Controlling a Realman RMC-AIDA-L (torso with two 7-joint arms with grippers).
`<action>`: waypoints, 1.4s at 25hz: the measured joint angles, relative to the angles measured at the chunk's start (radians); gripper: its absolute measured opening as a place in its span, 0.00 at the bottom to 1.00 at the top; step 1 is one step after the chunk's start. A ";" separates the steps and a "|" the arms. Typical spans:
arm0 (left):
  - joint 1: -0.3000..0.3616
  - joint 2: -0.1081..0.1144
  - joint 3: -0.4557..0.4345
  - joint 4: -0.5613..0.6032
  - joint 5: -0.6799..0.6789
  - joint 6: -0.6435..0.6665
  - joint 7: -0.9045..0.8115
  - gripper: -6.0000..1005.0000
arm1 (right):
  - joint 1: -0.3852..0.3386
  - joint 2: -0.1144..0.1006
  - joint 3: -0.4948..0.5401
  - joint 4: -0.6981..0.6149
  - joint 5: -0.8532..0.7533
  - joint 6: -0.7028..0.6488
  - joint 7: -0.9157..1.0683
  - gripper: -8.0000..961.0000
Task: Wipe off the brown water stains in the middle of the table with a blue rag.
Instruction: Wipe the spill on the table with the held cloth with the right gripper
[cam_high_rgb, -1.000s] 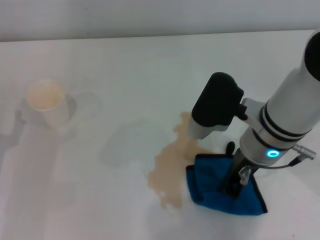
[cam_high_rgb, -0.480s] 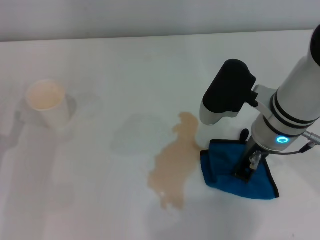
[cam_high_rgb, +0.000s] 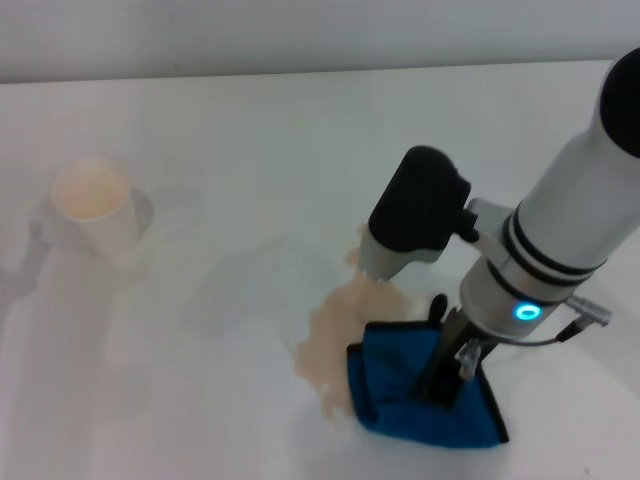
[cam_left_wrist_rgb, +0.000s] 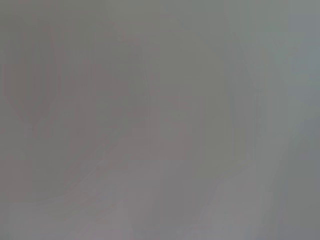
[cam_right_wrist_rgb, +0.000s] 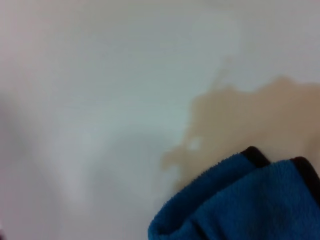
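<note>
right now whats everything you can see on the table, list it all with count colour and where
brown water stains: one puddle, light tan, middle of the table, its near-right part under the rag's edge
blue rag: one, bright blue with black edging, near right of the puddle, overlapping it
paper cup: one, pale cream, far left, well apart from the puddle
table: one, white, under everything
right gripper: one, white arm with black wrist housing, its dark fingers down on the rag; cannot tell if they pinch it
left gripper: not in view; the left wrist view shows only a blank grey field
</note>
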 joint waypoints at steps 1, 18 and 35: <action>-0.001 0.000 0.000 0.000 0.000 0.000 0.000 0.88 | 0.000 0.000 -0.009 0.000 0.012 0.000 0.001 0.06; -0.013 0.001 0.002 -0.011 0.006 0.000 0.000 0.88 | -0.001 0.001 -0.080 0.042 0.131 -0.119 -0.038 0.06; -0.024 0.001 0.000 -0.026 0.002 -0.001 0.000 0.88 | 0.073 -0.009 0.145 0.196 0.005 -0.170 -0.107 0.06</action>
